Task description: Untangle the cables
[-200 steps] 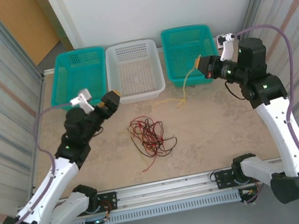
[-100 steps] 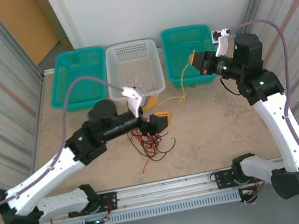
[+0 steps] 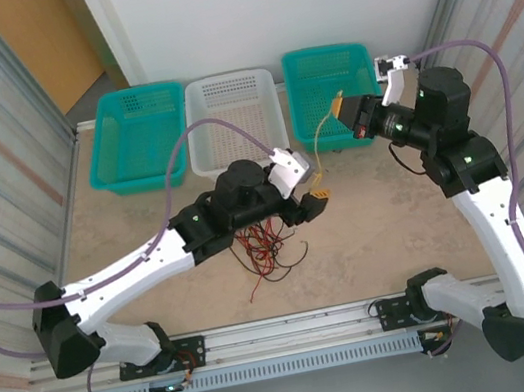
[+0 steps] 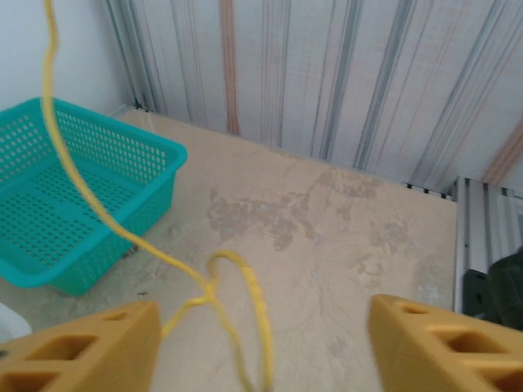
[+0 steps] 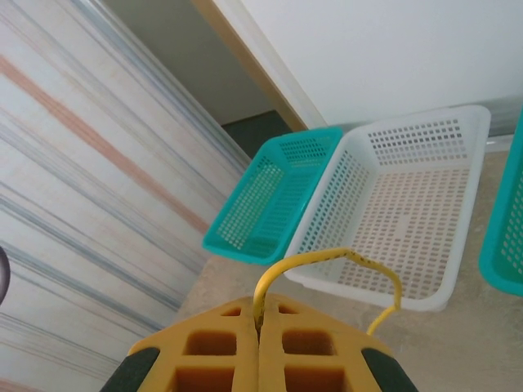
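A loose tangle of red and black cables [image 3: 265, 244] lies on the beige table [image 3: 378, 221], near the middle and partly under the left arm's forearm. A separate yellow cable [image 3: 323, 136] is clear of that tangle. Its top end is pinched in the right gripper [image 3: 341, 102], whose yellow fingers are pressed together on it in the right wrist view. From there it hangs down in front of the right-hand teal basket [image 3: 328, 78] and ends in a small loop above the table.

The left gripper [image 3: 317, 200] sits well above the table, just right of the red and black tangle. In the left wrist view its two yellow fingers [image 4: 90, 343] stand apart, with the looped lower end of the yellow cable lying between them. Whether the loop touches either finger is hard to tell.

Along the far edge of the table stand three baskets in a row. A white basket [image 3: 241, 164] is in the middle, with another teal basket [image 3: 107, 152] to its left.
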{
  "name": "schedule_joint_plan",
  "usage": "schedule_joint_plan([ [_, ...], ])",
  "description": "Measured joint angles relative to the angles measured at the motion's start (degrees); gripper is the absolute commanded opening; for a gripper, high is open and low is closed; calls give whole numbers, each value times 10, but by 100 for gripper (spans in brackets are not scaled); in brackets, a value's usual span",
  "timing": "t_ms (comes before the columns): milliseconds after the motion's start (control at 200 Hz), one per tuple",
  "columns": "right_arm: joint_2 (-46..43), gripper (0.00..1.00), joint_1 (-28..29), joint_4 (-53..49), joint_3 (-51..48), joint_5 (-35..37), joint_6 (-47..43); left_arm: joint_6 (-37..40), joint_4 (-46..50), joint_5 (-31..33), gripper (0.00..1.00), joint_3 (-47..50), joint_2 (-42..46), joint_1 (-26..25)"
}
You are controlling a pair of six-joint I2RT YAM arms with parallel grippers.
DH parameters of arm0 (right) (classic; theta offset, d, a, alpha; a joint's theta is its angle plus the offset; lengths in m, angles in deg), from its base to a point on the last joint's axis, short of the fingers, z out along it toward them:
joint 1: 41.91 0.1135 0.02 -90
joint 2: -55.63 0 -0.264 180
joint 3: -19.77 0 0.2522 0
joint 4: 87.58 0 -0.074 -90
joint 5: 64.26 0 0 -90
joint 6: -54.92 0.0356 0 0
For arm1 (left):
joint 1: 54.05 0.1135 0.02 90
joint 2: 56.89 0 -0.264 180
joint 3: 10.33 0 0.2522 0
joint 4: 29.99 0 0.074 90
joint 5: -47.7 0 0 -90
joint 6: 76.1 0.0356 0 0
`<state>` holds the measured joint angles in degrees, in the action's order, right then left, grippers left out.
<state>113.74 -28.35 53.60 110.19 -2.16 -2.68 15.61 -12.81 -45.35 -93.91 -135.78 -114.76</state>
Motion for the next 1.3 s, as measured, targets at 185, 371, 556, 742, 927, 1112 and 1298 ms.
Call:
schedule_joint_plan([
  [185,-2,0,1,2,-12,0,5,22,-22,48,14,-1,-20,-2],
  [371,-2,0,3,6,-12,0,13,32,-35,77,0,3,-30,-2],
  [556,-3,8,2,13,-12,-1,32,32,-83,140,0,53,-22,7],
  [742,-22,27,-43,20,-20,-32,65,-11,-76,177,0,135,41,118],
  [927,-52,39,-100,35,-42,-59,84,-51,-30,237,0,142,132,237],
  [1112,-54,48,-84,30,-54,-60,90,-86,39,254,0,45,141,329],
  [1298,-54,86,22,15,-81,-5,71,-145,70,187,0,-63,60,472],
])
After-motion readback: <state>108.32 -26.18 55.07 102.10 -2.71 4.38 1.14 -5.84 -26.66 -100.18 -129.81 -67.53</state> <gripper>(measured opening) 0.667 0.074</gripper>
